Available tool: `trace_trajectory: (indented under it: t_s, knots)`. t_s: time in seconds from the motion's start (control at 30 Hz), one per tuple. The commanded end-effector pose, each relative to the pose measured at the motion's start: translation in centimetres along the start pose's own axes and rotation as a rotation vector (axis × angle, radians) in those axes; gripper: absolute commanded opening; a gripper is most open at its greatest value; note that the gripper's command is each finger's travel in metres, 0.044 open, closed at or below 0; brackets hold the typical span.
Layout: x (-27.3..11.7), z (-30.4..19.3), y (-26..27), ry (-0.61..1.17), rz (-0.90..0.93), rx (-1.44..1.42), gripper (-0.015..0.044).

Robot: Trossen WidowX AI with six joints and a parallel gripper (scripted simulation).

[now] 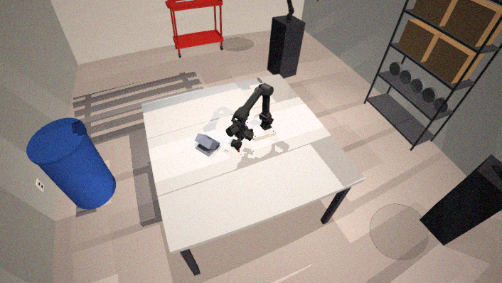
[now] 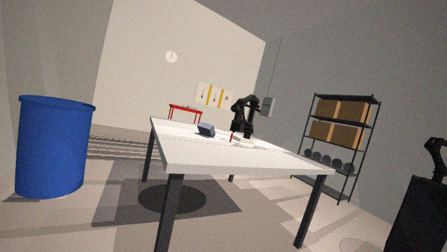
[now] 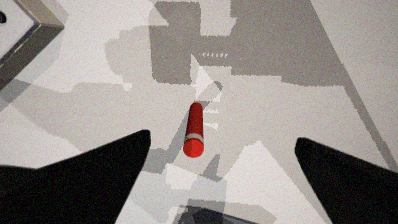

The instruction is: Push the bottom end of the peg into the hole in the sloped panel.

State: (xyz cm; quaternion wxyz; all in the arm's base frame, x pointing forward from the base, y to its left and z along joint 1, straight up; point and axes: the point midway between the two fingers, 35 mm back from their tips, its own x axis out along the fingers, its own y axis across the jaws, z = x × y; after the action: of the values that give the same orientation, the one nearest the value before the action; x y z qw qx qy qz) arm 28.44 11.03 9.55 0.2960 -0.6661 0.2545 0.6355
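Note:
A red round peg (image 1: 238, 150) (image 2: 231, 137) (image 3: 195, 127) with a pale ring near its top stands upright on the white table (image 1: 220, 213) (image 2: 215, 156). My gripper (image 1: 236, 144) (image 3: 221, 140) is open and empty, pointing down above the peg. In the wrist view the peg shows between the two dark fingertips, left of the midline and touching neither. The grey-blue block with the sloped panel (image 1: 207, 141) (image 2: 206, 129) stands to the left of the peg in the top and exterior views. I cannot make out the hole in its face.
My arm's pale base plate (image 1: 264, 135) (image 2: 244, 138) (image 3: 15, 32) lies close to the peg, at the top left in the wrist view. A blue barrel (image 1: 72, 163) (image 2: 54, 147) stands on the floor left of the table, and a black shelf rack stands to the right.

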Motion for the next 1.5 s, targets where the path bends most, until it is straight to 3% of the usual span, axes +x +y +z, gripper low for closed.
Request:
trace_trajectory:
  t_s: [0.0, 0.4, 1.47]
  knots:
    - [-0.7, -0.5, 0.4, 0.003, 0.008, -0.064, 0.0440]
    - [-1.3, -1.2, 1.5, -0.013, 0.044, -0.188, 0.0440]
    - [3.8, -1.2, 1.7, -0.013, 0.044, -0.188, 0.0440]
